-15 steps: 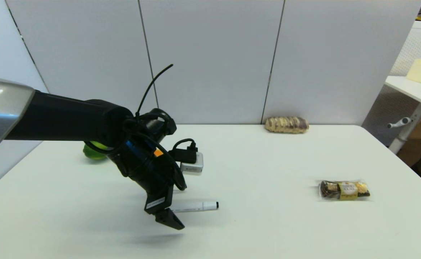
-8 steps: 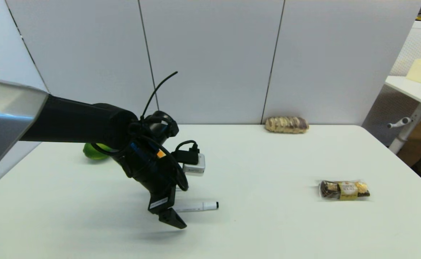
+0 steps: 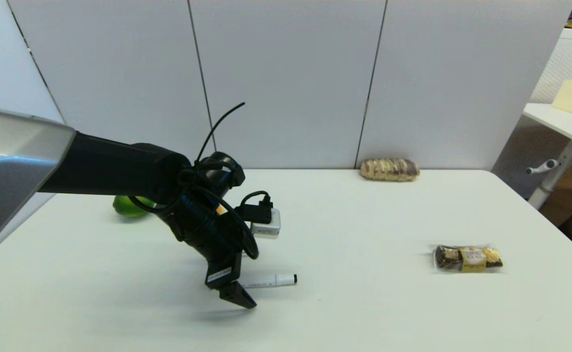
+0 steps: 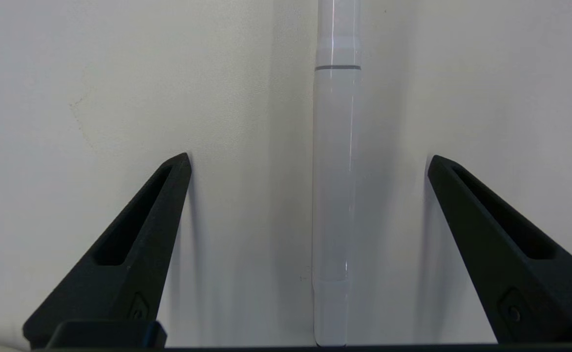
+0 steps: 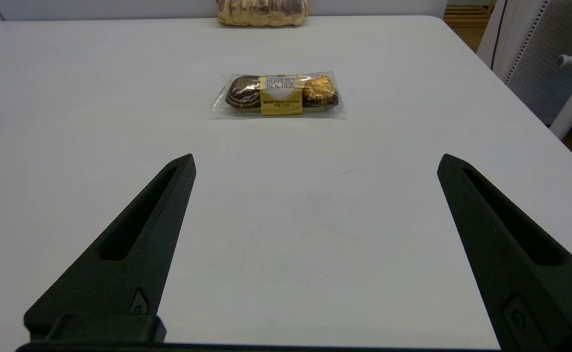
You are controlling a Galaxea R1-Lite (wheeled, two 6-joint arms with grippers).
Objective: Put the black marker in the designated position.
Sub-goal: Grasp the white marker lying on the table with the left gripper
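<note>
On the far left of the worktop (image 3: 364,303) a green fruit (image 3: 127,206) sits half hidden behind the left arm. The left claw (image 3: 237,292) hangs low over the marker (image 3: 268,280), tilted down, its fingers (image 4: 139,244) spread wide apart and gripping nothing. The marker lies flat on the worktop near the front, left of centre, its black-tipped end pointing right; the other end is hidden by the claw in the head view. A small white box (image 3: 266,228) with a black cable plugged in rides on the wrist above it.

Further right, at the back edge by the wall, lies a bread loaf (image 3: 389,169). Right of centre, a clear packet (image 3: 467,257) holds chocolates, a gold label across its middle.

The left wrist view shows what the head view cannot: the marker's white barrel (image 4: 335,195) runs straight up the gap between the two fingers, touching neither, with bare worktop on each side. Its black tips are outside that view.

The right claw (image 5: 315,161) appears only in its own wrist view, parked low above the worktop, fingers wide apart and empty, facing the packet (image 5: 278,94) with the loaf (image 5: 262,11) beyond. There the label reads Ferrero Rocher, which the head view leaves unreadable.
</note>
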